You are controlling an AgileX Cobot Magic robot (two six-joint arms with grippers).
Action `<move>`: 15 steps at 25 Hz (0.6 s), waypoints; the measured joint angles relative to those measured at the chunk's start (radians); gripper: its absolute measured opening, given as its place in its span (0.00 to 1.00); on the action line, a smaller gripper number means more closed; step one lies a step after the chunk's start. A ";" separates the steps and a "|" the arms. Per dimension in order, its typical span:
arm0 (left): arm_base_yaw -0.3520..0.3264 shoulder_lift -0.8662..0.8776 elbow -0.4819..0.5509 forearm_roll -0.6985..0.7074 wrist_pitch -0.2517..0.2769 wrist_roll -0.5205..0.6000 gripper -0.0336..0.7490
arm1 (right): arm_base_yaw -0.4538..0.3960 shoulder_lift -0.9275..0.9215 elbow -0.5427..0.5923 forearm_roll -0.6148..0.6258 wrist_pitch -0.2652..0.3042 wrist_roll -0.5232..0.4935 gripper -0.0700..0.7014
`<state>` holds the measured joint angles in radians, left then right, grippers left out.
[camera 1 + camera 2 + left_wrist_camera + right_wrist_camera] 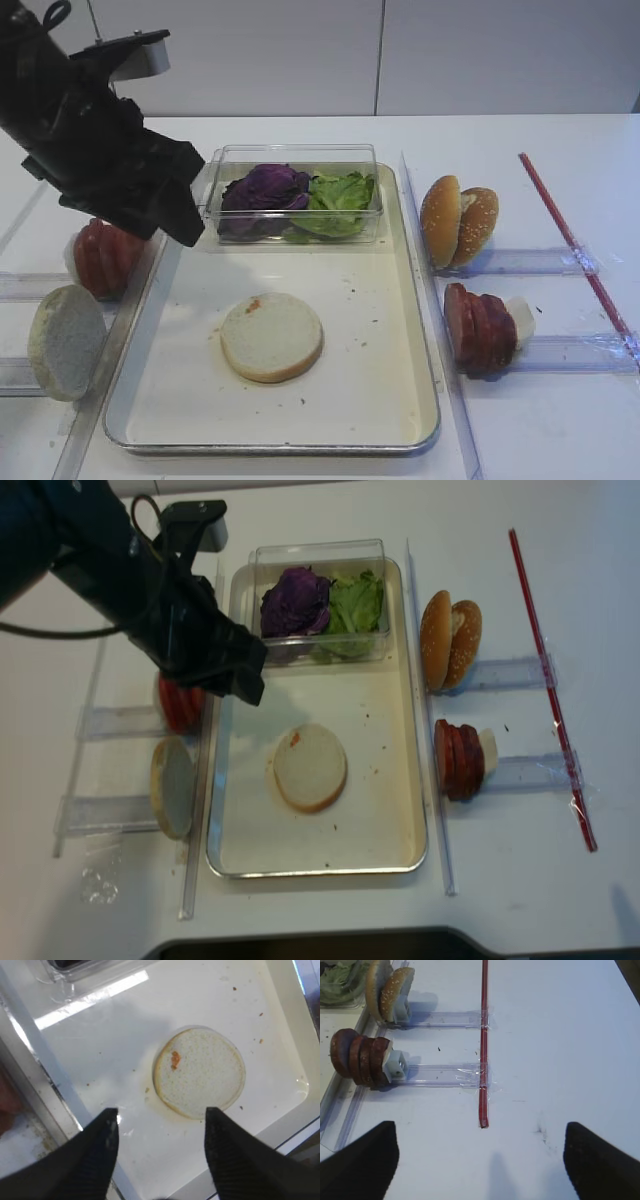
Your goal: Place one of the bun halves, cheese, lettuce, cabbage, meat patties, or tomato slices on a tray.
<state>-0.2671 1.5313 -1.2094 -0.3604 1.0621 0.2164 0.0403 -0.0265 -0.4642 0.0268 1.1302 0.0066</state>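
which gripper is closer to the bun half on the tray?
Left. The left gripper hovers part open high above the tray's left edge; the right gripper is open over bare table, right of the meat patties.

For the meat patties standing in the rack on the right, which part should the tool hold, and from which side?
Take the outermost of the meat patties by its upper rim, coming from above. The discs stand on edge, packed face to face, so only the rims are free, and the tray crowds one side.

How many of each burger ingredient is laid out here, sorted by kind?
Pale bun halves: 2, one on the tray, one standing left of it
Sesame bun halves: 2
Meat patties: 4
Tomato slices: a stack, count unclear
Lettuce: 1 bunch
Purple cabbage: 1 bunch
Total: 10, plus the tomatoes
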 joint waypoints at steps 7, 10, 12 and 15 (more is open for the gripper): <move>0.000 -0.043 -0.002 0.182 0.062 -0.063 0.55 | 0.000 0.000 0.000 0.000 0.000 0.000 0.98; 0.000 -0.063 -0.002 0.257 0.095 -0.092 0.55 | 0.000 0.000 0.000 0.000 0.000 0.000 0.98; 0.006 -0.076 -0.002 0.288 0.109 -0.116 0.55 | 0.000 0.000 0.000 0.000 0.000 0.000 0.98; 0.045 -0.090 -0.002 0.293 0.132 -0.130 0.55 | 0.000 0.000 0.000 0.000 0.000 0.000 0.98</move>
<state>-0.2225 1.4411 -1.2118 -0.0673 1.1942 0.0868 0.0403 -0.0265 -0.4642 0.0268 1.1302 0.0066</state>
